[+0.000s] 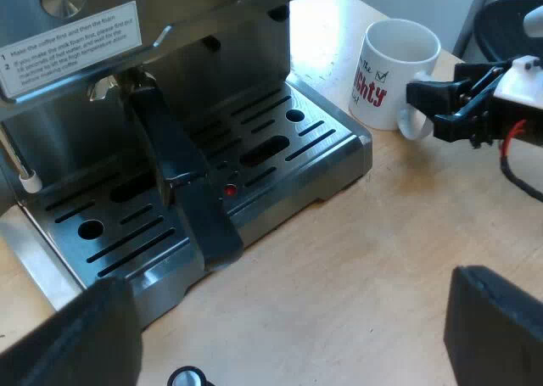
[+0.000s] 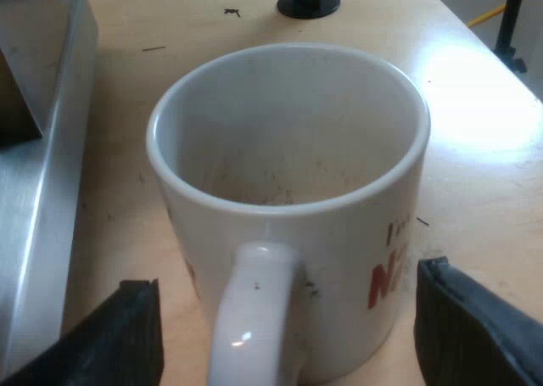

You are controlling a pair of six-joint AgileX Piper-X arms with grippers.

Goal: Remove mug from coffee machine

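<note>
A white mug [image 1: 394, 68] with red and black lettering stands upright and empty on the wooden table, just off the corner of the espresso machine's drip tray [image 1: 254, 157]. My right gripper [image 1: 428, 106] is at the mug's handle [image 2: 254, 318]. In the right wrist view the right gripper [image 2: 288, 339] is open, with one finger on each side of the handle and neither touching it. My left gripper [image 1: 288, 352] is open over the table before the drip tray, holding nothing. The dark holder handle [image 1: 182, 178] is locked into the machine's front.
The espresso machine [image 1: 76, 30] has a steam wand tip [image 1: 30, 182] over the tray. A small black round knob [image 1: 188, 377] lies on the table near my left gripper. A black round base [image 2: 308, 0] stands beyond the mug. The table edge [image 2: 475, 30] runs past the mug.
</note>
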